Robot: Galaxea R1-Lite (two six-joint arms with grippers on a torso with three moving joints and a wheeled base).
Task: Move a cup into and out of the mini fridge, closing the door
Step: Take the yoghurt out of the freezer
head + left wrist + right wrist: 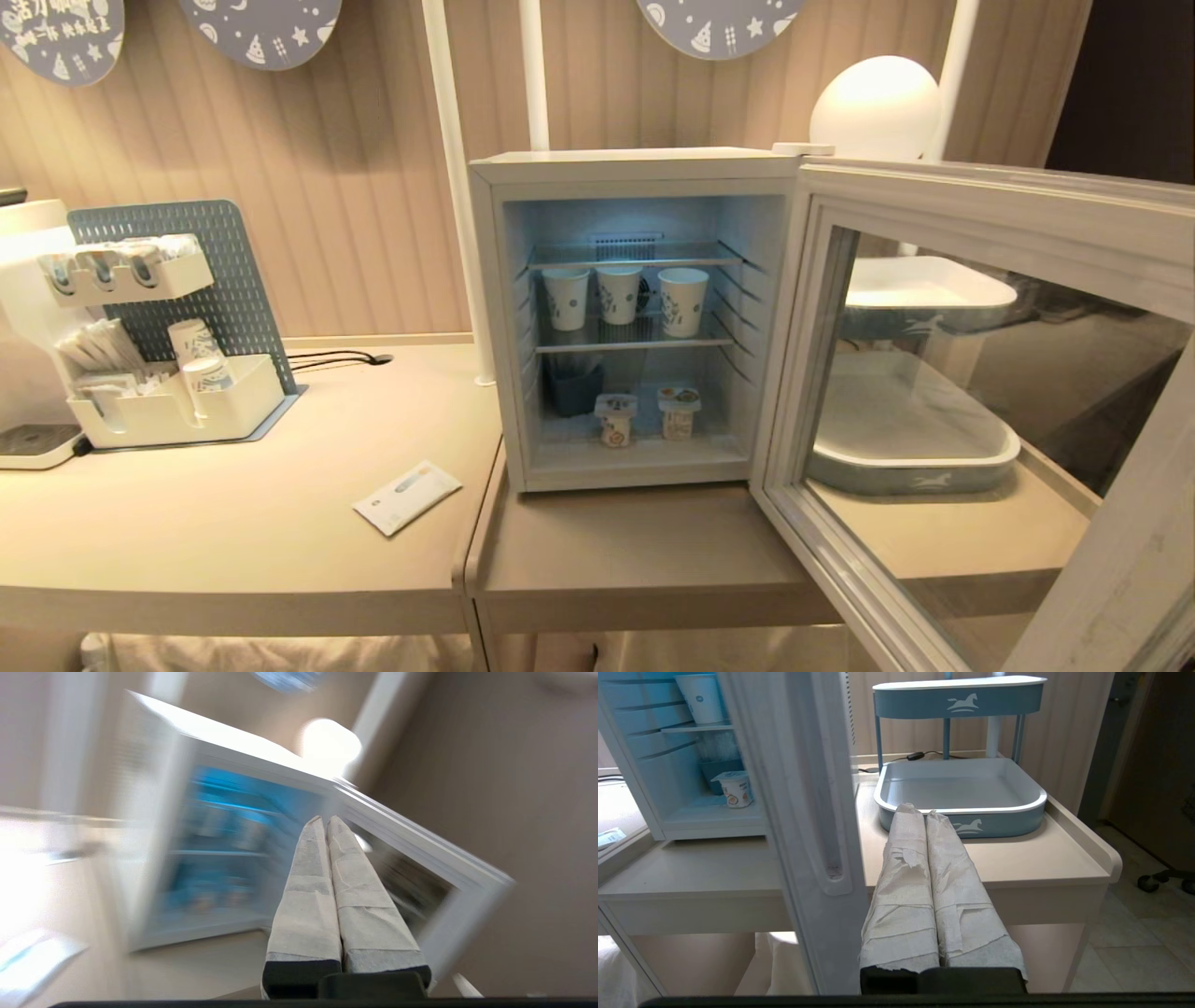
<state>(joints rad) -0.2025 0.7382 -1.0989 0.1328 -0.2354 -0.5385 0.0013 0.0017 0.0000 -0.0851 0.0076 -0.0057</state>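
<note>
— How far along are you?

— The fridge (635,317) stands on the counter (644,551) with its door (980,411) swung wide open to the right. Three cups (620,294) sit on the middle shelf (635,343), none in my grasp.

— And your claws?

— My left claw (325,820) is clenched on nothing, pointing toward the open fridge. My right claw (920,809) is also clenched and empty, just right of the door's edge, near the tray (962,807).

— What's left?

— I judge a cup has yet to come out, and the door needs closing.
</note>
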